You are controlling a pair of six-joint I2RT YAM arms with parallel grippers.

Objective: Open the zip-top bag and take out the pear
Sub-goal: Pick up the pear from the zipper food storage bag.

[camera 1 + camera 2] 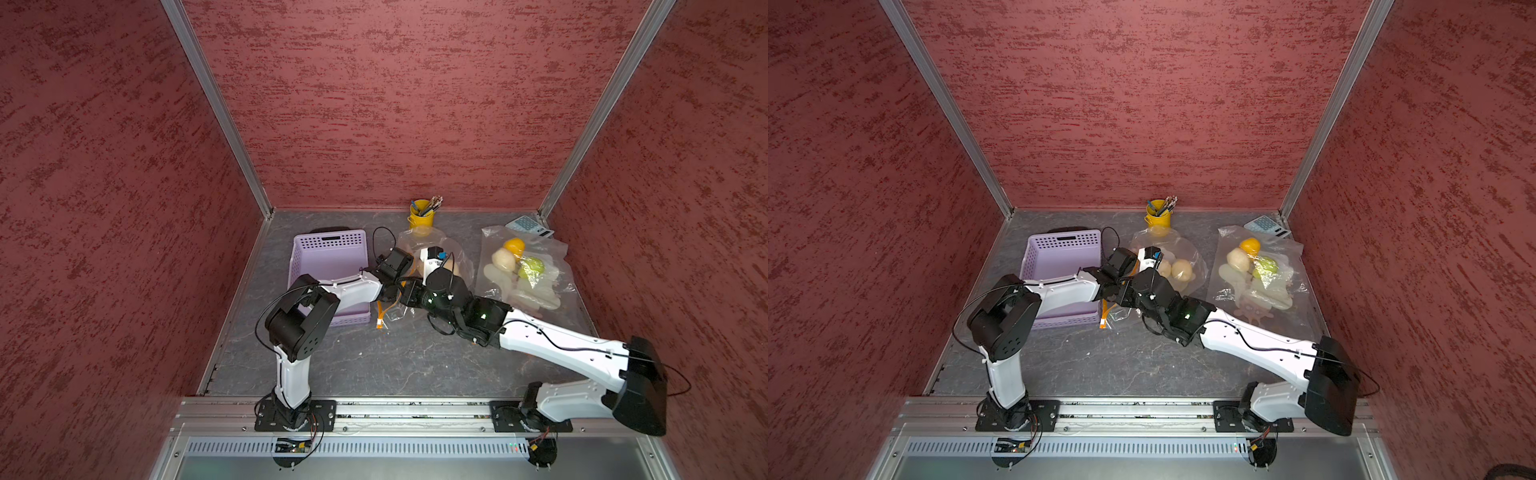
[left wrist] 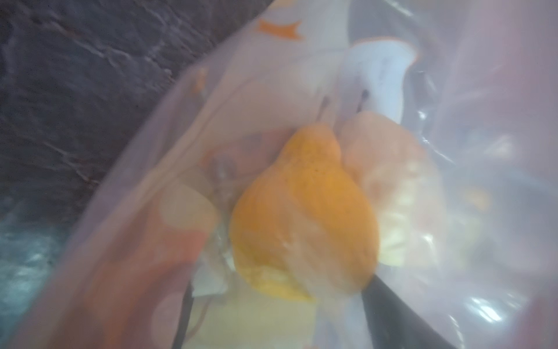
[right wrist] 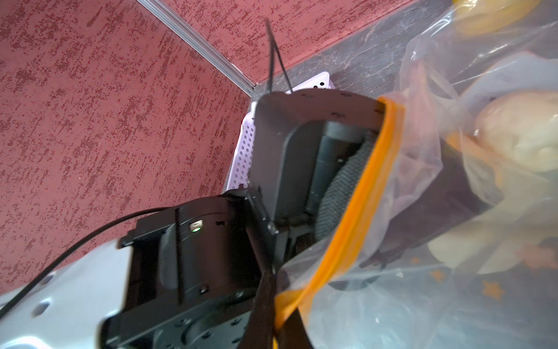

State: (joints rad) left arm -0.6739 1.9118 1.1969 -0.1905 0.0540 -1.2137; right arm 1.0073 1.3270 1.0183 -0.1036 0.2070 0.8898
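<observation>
The clear zip-top bag with an orange zip strip lies mid-table, mouth open. My left gripper reaches inside it. In the left wrist view the yellow-orange pear lies just ahead of my left gripper, its base between the wide-apart dark fingers; the gripper is open. A paler fruit rests against the pear. My right gripper is shut on the bag's orange rim and holds the mouth up.
A lilac basket stands left of the bag, under the left arm. A yellow cup of pens stands at the back wall. Another clear bag of fruit and a calculator lie to the right. Red walls enclose the table.
</observation>
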